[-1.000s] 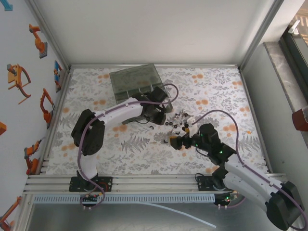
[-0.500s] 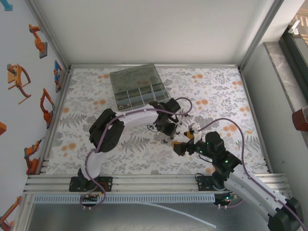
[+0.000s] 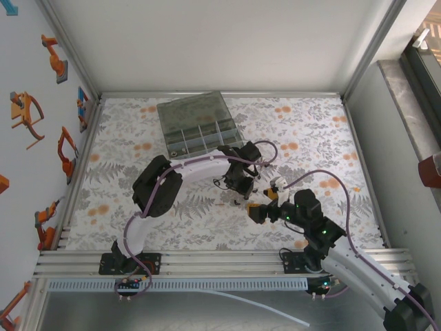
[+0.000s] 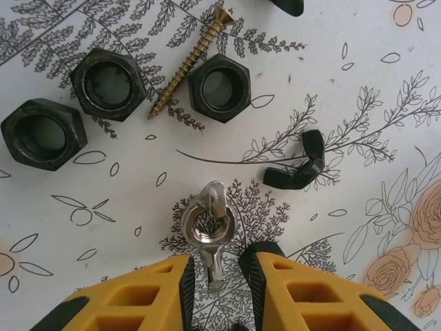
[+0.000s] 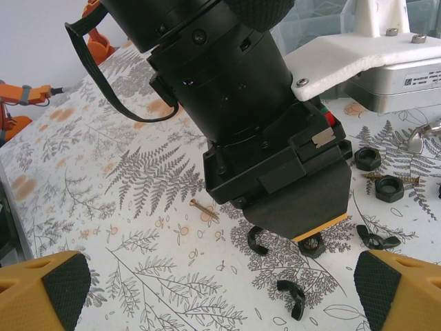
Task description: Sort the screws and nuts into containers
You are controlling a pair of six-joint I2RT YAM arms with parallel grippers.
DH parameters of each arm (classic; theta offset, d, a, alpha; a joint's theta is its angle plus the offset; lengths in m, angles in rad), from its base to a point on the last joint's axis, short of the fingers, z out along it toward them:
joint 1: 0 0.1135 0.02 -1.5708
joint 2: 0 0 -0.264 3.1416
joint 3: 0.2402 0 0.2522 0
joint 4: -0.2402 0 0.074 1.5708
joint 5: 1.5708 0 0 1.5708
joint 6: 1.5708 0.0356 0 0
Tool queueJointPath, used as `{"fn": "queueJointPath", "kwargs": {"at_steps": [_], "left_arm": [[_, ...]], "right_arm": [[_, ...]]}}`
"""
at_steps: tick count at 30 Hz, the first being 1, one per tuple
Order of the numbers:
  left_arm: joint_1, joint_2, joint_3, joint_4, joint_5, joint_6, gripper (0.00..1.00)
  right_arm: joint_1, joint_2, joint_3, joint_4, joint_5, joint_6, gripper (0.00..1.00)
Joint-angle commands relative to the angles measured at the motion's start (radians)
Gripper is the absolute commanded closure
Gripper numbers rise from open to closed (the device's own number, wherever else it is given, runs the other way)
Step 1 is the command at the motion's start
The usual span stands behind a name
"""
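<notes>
Left arm has come away from organiser box [image 3: 196,124], now low over table [image 4: 386,83]. Left gripper [image 4: 217,265] fingers narrow, astride lower wing of silver wing nut [image 4: 208,224] lying flat; perhaps not yet touching, hard to judge. So new pick starts. Right gripper [image 5: 222,283] wide, empty. Box contents too small to read.

I see a floral table cover [image 3: 310,121], orange robot stickers [image 3: 25,112] on the left wall [image 3: 21,69], and an aluminium front rail [image 3: 220,262].
</notes>
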Motion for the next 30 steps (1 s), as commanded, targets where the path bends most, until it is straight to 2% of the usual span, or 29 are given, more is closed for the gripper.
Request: {"fn": "queueJointPath", "kwargs": {"at_steps": [1,7,11,15,18,21,26,30], "left_arm": [[-0.006,0.026,0.028,-0.037,-0.003,-0.013,0.75],[-0.006,0.044,0.047,-0.043,0.001,-0.017,0.81],[-0.006,0.034,0.052,-0.051,-0.007,-0.019,0.93],[0.005,-0.019,0.043,-0.038,0.001,-0.007,0.98],[0.040,-0.079,0.013,-0.003,0.019,-0.007,0.99],[0.086,-0.152,-0.014,0.014,0.001,0.000,0.99],[0.193,-0.236,-0.030,-0.008,-0.078,0.010,1.00],[0.273,-0.254,-0.025,-0.045,-0.161,0.007,1.00]], "right_arm": [[0.001,0.007,-0.008,0.029,-0.016,0.006,0.00],[0.001,0.017,-0.005,0.032,-0.016,0.004,0.00],[0.001,0.023,0.002,0.029,-0.011,0.001,0.01],[0.001,0.061,0.047,0.019,0.007,-0.031,0.01],[-0.001,0.151,0.107,0.058,0.014,-0.065,0.00],[0.000,0.288,0.196,0.114,-0.029,-0.103,0.00],[-0.003,0.522,0.361,0.194,-0.111,-0.145,0.00],[-0.006,0.655,0.447,0.239,-0.093,-0.155,0.01]]}}
